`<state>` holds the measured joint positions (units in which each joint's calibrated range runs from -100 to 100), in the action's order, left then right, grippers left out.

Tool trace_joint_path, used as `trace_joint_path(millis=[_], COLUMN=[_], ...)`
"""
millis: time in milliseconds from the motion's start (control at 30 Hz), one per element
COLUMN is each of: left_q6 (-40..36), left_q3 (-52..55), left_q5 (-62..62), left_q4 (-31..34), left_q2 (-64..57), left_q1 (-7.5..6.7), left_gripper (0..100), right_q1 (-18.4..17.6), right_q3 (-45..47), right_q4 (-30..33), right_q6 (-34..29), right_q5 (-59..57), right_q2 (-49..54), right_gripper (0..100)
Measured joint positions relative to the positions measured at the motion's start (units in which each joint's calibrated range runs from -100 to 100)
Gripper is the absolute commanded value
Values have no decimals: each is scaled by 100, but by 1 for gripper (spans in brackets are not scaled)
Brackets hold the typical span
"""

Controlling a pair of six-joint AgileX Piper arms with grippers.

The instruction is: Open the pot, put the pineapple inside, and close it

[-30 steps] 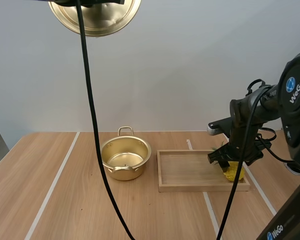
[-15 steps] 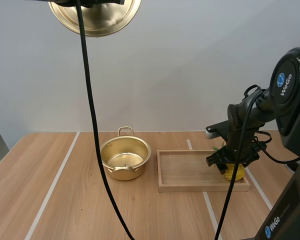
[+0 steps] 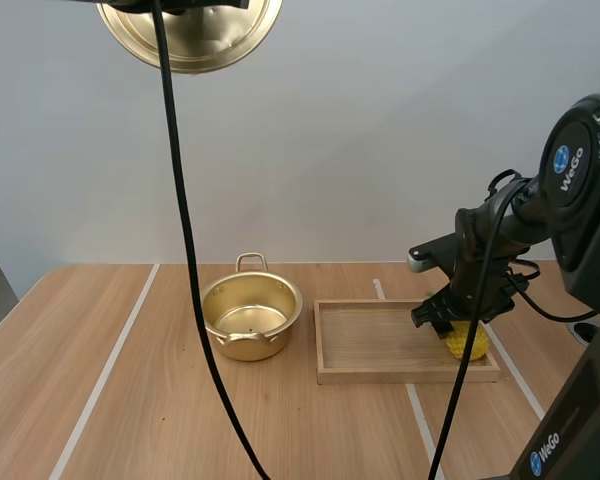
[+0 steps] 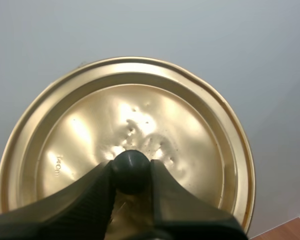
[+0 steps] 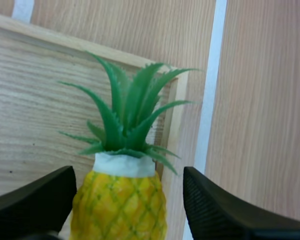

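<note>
While the pineapple (image 3: 467,342) is lying at the right end of the wooden tray (image 3: 405,376), right of centre in the high view, its green crown is reaching toward the tray's rim. The right gripper (image 3: 445,322) is hanging low over it, released, its black fingers (image 5: 35,202) standing apart on either side of the yellow body without pinching it. Just left of the tray, the golden pot (image 3: 250,315) is sitting uncovered on the table (image 3: 130,400). At the upper left of the frame, the lid (image 3: 190,35) is hanging high, with the left gripper (image 4: 131,176) clamping its black knob (image 4: 131,167).
</note>
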<state>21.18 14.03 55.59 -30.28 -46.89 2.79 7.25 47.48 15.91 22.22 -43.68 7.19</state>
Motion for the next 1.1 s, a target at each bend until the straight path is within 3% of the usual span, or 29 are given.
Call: trace_joint_path(millis=[1100], left_q6=[0], left_q3=[0], left_q5=[0], left_q4=[0], left_q2=[0], left_q1=[0], left_gripper=[0], right_q1=[0], right_q3=[0], right_q4=[-193], right_q6=[8], right_q5=[17], right_q2=[0], right_gripper=[100])
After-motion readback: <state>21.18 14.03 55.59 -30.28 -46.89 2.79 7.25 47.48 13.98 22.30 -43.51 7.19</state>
